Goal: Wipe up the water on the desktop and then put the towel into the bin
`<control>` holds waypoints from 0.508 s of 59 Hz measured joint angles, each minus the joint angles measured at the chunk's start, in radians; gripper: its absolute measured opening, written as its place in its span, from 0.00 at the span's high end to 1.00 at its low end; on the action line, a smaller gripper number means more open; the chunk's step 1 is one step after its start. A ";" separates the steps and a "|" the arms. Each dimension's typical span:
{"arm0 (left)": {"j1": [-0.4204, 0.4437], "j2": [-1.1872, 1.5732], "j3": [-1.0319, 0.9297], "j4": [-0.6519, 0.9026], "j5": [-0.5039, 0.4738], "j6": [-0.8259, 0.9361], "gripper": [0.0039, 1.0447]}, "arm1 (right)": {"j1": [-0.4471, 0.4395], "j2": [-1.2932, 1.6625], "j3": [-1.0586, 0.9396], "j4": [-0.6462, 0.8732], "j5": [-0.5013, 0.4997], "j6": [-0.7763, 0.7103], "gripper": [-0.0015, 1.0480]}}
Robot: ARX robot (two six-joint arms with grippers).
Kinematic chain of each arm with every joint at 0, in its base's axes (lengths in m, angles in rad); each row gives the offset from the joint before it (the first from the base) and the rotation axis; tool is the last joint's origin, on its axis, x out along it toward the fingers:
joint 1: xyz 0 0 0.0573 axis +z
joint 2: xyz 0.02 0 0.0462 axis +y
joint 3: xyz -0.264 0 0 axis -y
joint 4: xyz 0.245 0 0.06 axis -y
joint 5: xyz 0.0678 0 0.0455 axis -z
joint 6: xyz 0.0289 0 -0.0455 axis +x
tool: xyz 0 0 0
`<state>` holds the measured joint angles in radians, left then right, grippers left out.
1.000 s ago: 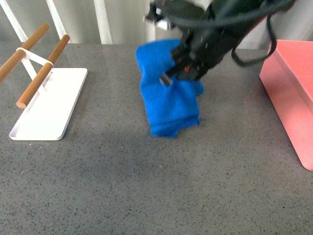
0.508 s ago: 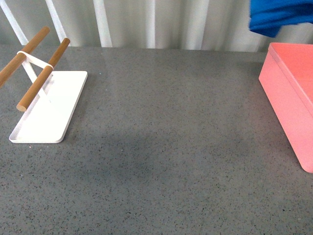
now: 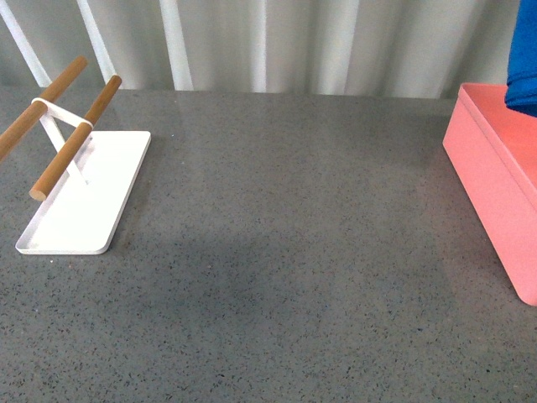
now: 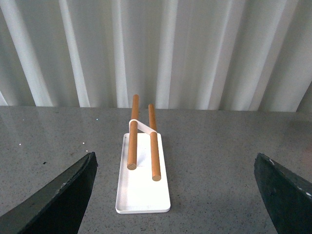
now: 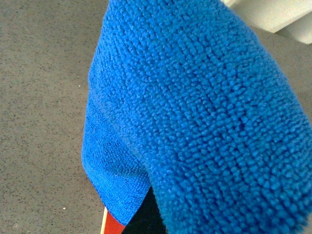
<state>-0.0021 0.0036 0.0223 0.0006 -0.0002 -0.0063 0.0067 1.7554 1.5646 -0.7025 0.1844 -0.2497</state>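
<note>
Aloft, towel (image 3: pixel 522 59) over bin (image 3: pixel 491 168), right end effector unseen behind it; left end effector (image 4: pixel 174 156) wide, white tray (image 4: pixel 141 200) ahead.

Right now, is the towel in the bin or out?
Out: the towel hangs in the air over the bin, not dropped in.

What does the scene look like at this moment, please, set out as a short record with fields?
towel: blue, off the desktop, hanging in the air by the bin's far end
bin: pink, on the right of the desktop
desktop: dark grey, speckled
white tray: on the left, two wooden rods slanting above it
left tool: open, holding nothing
right tool: hidden behind the towel in its wrist view, evidently holding it
</note>
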 joint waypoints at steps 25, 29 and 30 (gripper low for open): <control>0.000 0.000 0.000 0.000 0.000 0.000 0.06 | -0.139 -0.018 -0.141 0.082 -0.048 -0.042 0.96; 0.000 0.000 0.000 0.000 0.000 0.000 0.06 | -0.146 -0.018 -0.146 0.092 -0.049 -0.043 0.96; 0.000 0.000 0.000 0.000 0.000 0.000 0.06 | -0.148 -0.018 -0.147 0.093 -0.052 -0.044 0.96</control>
<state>-0.0021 0.0036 0.0223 0.0006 -0.0002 -0.0063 -0.1410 1.7370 1.4174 -0.6090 0.1326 -0.2935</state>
